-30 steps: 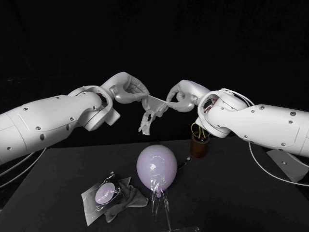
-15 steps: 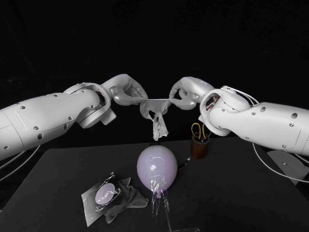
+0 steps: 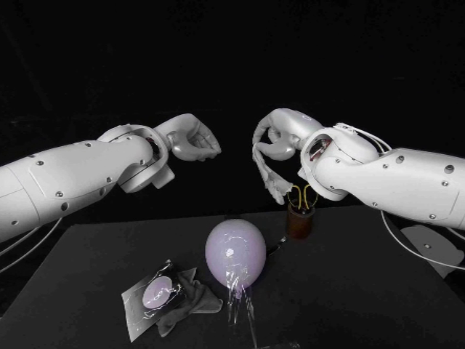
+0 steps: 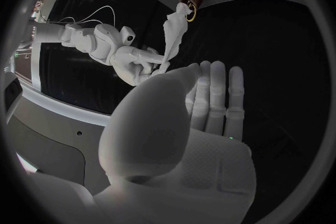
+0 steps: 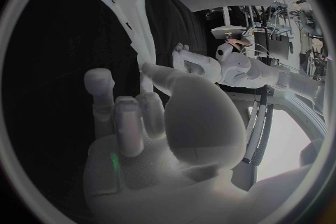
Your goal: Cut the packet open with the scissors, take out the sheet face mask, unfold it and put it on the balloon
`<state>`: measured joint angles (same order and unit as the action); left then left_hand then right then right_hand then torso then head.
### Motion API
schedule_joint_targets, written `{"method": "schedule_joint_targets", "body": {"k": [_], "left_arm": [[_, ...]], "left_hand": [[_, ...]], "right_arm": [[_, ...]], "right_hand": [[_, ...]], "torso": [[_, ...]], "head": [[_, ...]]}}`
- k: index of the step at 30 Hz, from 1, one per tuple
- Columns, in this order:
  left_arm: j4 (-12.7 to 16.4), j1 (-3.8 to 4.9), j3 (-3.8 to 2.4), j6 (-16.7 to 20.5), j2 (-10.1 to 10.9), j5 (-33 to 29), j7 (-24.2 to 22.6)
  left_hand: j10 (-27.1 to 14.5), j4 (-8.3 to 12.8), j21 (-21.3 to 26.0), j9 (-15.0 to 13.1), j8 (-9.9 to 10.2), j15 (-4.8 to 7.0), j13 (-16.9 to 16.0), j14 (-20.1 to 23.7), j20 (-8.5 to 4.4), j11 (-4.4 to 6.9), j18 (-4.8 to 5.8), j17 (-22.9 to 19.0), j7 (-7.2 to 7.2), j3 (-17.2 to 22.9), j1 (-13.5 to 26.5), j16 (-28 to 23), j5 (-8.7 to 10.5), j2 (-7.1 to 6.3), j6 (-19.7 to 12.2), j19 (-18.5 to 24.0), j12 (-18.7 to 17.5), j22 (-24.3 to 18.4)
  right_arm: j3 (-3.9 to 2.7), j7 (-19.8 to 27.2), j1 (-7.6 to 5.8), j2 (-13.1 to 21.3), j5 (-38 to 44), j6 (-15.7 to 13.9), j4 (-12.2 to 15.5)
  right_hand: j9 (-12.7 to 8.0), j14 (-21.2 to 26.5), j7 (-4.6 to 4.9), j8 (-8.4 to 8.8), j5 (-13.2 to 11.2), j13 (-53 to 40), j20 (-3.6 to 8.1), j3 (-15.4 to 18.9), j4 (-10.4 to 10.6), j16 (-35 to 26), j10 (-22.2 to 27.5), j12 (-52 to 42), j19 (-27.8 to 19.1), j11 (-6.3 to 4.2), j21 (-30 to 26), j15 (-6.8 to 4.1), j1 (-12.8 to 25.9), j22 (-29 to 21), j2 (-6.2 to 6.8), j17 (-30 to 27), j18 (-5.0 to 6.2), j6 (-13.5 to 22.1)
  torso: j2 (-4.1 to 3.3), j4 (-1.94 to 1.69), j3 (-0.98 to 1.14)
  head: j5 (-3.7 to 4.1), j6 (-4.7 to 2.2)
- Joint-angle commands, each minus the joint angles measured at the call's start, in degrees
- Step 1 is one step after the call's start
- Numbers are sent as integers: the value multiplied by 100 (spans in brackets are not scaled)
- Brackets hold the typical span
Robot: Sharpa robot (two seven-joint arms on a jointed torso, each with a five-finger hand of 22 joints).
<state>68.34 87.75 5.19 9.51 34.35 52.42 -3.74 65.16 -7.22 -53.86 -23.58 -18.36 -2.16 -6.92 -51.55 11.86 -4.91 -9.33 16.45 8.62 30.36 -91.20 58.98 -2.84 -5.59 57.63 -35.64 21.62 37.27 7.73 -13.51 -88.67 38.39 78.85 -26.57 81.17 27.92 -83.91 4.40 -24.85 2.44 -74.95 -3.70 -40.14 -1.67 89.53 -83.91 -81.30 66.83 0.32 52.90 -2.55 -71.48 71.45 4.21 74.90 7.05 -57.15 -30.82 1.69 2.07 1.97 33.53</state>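
Note:
My right hand (image 3: 277,138) pinches the white sheet mask (image 3: 269,174), which hangs down crumpled in a narrow strip above the table. In the right wrist view the mask (image 5: 133,5) trails away from my right hand (image 5: 140,123). My left hand (image 3: 196,142) is a short way off at the same height and holds nothing; its fingers (image 4: 210,95) are curled in. From the left wrist I see the right hand (image 4: 133,64) with the mask (image 4: 171,39). The pale purple balloon (image 3: 236,251) stands mid-table. The cut packet (image 3: 154,294) lies at front left. The scissors (image 3: 301,195) stand in a brown cup (image 3: 298,222).
The brown cup stands just behind and to the right of the balloon, under the hanging mask. Clear film runs over the balloon's front and down to the table. A crumpled grey film (image 3: 196,298) lies against the packet. The black table (image 3: 379,291) has bare room at the right.
My left hand has let go of the mask and drawn slightly left. The mask, stretched between both hands before, now hangs from my right hand alone.

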Motion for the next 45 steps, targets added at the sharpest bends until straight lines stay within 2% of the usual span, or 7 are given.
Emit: {"method": "schedule_joint_targets", "body": {"k": [1, 10, 15, 19, 26, 34, 45], "left_arm": [[-5, 7, -5, 311, -3, 71, 5], [47, -49, 19, 546, -24, -257, -182], [205, -249, 62, 704, 1, -980, -518], [246, -442, 76, 834, -3, -1349, -706], [178, -808, 83, 1174, -181, -1486, -904], [167, -1068, 84, 1434, -328, -1267, -1082], [77, -1153, 83, 1283, -422, -1258, -1011]], "left_hand": [[89, 81, -86, -260, 36, 11, -14, -80, -42, -6, -90, 17, 25, 35, -59, 43, 8, -22, 49, 1, 15, 54], [114, 94, -133, -271, 49, 12, -19, -104, -45, -7, -90, 30, 22, 51, -52, 58, 10, -37, 62, 5, 9, 85], [-12, -126, 146, -280, 122, -45, 13, -93, 56, -26, 4, 77, 9, -150, 365, 110, 16, -298, 4, 253, -120, -61], [-212, -573, 1056, -180, 409, -124, 141, -25, 281, -137, 121, 159, 88, -352, 864, 204, 18, -632, -359, 681, -434, -623], [-402, -907, 2079, -83, 660, -254, 273, 175, 477, -271, 14, 182, 208, -812, 997, 173, 22, -946, -586, 588, -789, -1384], [-912, -906, 3003, -31, 879, -397, 313, 434, 484, -417, 118, 110, 281, -1634, 540, 24, 15, -751, -929, 364, -999, -2100], [-1336, -938, 3645, -42, 978, -479, 315, 494, 482, -508, 244, -120, 333, -2805, 160, -130, 11, -331, -1210, 185, -1055, -2611]], "right_arm": [[-7, -31, -25, 2, 132, -38, 8], [-8, -84, -42, -12, 190, -71, 13], [-8, -103, -45, -48, 93, -215, 32], [-8, -87, -45, -79, -9, -350, 80], [-7, -111, -46, -88, -84, -450, 118], [-7, -110, -45, -93, -198, -465, 192], [-7, -94, -40, -108, -270, -481, 324]], "right_hand": [[152, -592, -9, -218, 32, -815, -12, -21, 4, 30, -279, -13, 35, -32, 41, -45, 3, 16, -29, 1457, 80, -66], [152, -592, -9, -219, 32, -816, -13, -20, 5, 30, -280, -14, 34, -32, 38, -45, 6, 16, -27, 1456, 80, -68], [153, -591, -10, -220, 32, -823, -13, -19, 6, 30, -283, -22, 35, -33, 39, -45, 9, 17, -27, 1455, 79, -70], [153, -591, -11, -221, 32, -820, -13, -19, 6, 29, -282, -18, 32, -33, 33, -45, 10, 14, -26, 1452, 81, -71], [153, -590, -11, -221, 32, -820, -13, -19, 6, 29, -282, -18, 32, -33, 33, -45, 11, 14, -26, 1452, 81, -71], [154, -591, -12, -222, 33, -817, -14, -20, 7, 29, -281, -14, 29, -34, 27, -46, 13, 12, -27, 1453, 82, -72], [154, -590, -13, -223, 33, -823, -14, -21, 7, 28, -284, -20, 25, -35, 19, -46, 13, 8, -28, 1449, 83, -74]], "torso": [[-2, -2, 0], [2, -1, -4], [-4, -4, -1], [-8, -11, -3], [-6, 1, -18], [-6, -4, 3], [-2, -4, -3]], "head": [[8, -12], [66, -55], [52, -70], [62, -78], [79, -81], [61, -80], [61, -100]]}}
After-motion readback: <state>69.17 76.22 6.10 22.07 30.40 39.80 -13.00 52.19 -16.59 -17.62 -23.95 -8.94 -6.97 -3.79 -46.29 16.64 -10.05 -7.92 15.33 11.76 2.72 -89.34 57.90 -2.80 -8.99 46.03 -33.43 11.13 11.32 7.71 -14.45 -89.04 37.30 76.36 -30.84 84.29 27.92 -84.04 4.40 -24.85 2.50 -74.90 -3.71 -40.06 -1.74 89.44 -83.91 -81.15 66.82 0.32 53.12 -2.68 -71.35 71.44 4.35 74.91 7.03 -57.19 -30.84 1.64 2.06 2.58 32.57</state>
